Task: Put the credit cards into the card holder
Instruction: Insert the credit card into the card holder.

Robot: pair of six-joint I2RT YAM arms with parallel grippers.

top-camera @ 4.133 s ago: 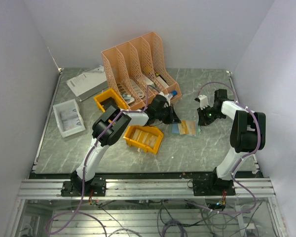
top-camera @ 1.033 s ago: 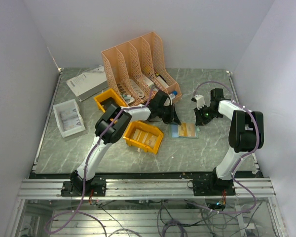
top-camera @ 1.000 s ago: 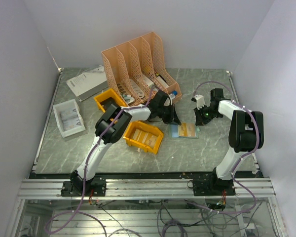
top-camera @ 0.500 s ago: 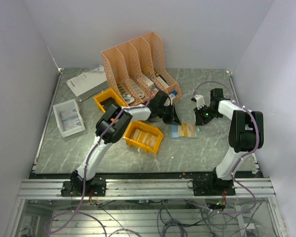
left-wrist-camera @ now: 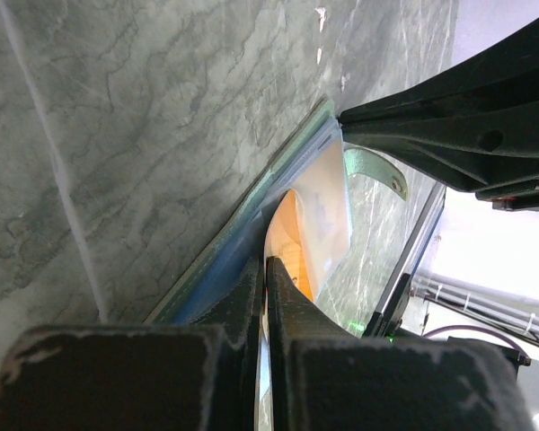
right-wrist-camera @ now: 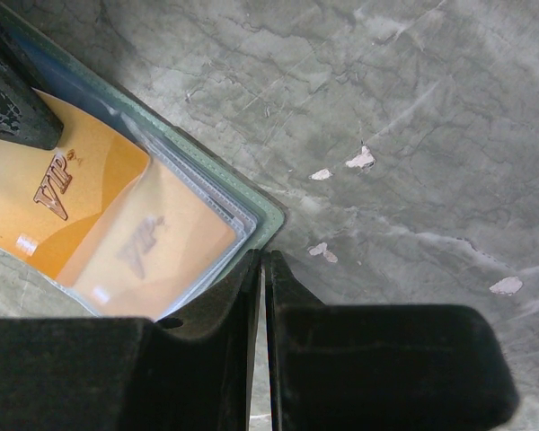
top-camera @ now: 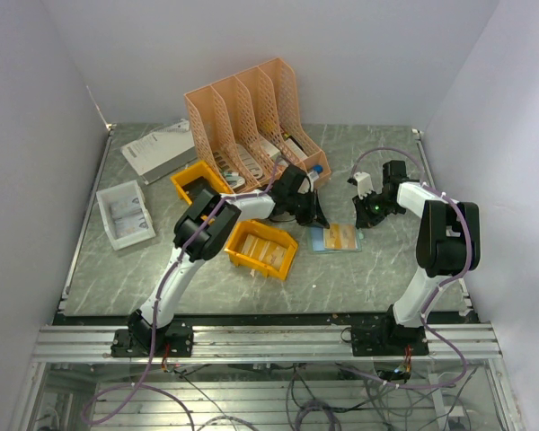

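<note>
Two clenched ones here, we reckon: left pincer [left-wrist-camera: 265,263] tip down on the open card holder [top-camera: 338,239] lying on the worktop [top-camera: 341,280], right pincer [right-wrist-camera: 263,259] at its corner, orange VIP card [right-wrist-camera: 81,211] tucked partway inside.

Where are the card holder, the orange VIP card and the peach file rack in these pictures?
card holder [right-wrist-camera: 268,218]: right wrist view, on its grey-green corner rim.
VIP card [right-wrist-camera: 76,197]: right wrist view, on its bare orange face.
file rack [top-camera: 242,112]: top external view, on its latticed dividers.
</note>
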